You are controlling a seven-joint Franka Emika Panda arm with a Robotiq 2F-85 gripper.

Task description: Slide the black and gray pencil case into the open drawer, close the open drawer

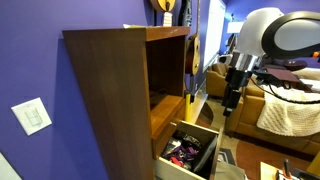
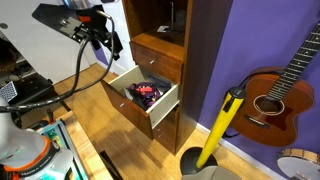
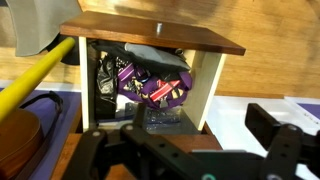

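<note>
While wide open, pale-walled, brown-fronted drawer (image 2: 165, 110)

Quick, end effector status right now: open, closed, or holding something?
The end effector: open, holding nothing, pointed at the open drawer.

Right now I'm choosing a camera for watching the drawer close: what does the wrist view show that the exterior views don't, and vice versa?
Wrist view: the contents more clearly told apart, a purple patterned item and a dark gray pouch, possibly the pencil case. Exterior views only: the whole brown cabinet, the arm itself. Both: the open drawer, the gripper, the yellow pole.
</note>
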